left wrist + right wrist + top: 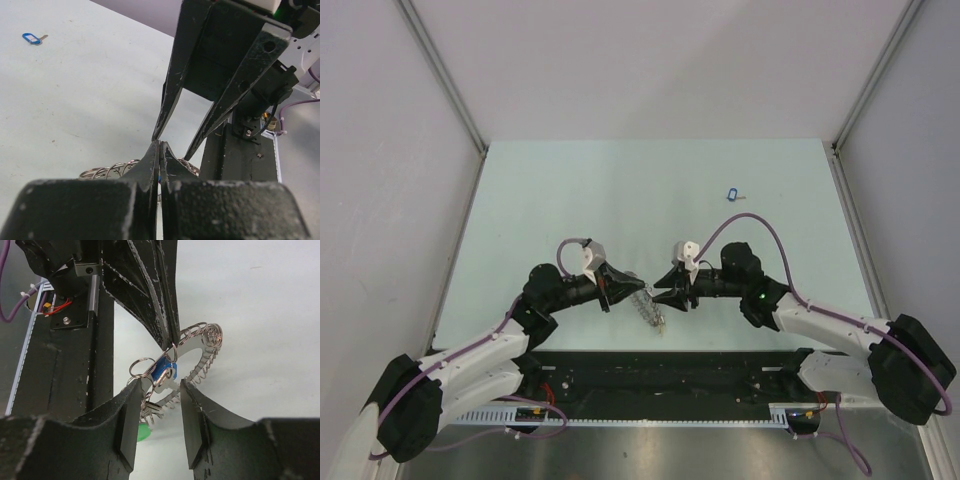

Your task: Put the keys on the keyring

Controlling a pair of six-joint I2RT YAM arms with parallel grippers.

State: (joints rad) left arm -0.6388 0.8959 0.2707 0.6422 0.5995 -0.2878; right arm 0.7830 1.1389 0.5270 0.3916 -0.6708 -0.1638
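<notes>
Keyring, partly hidden, sits pinched in left jaws; right jaws stand apart near blue-tagged key.

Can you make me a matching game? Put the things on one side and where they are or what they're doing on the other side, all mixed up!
Things:
1. left claw
2. right claw
3. large round silver metal keyring
4. tiny silver key with a blue plastic tag, the one far from the claws

Places and states:
A. lying alone on the pale table
B. open
C. pinched shut
D. between the two claws

Right pairs: 1-C, 2-B, 3-D, 4-A.
</notes>
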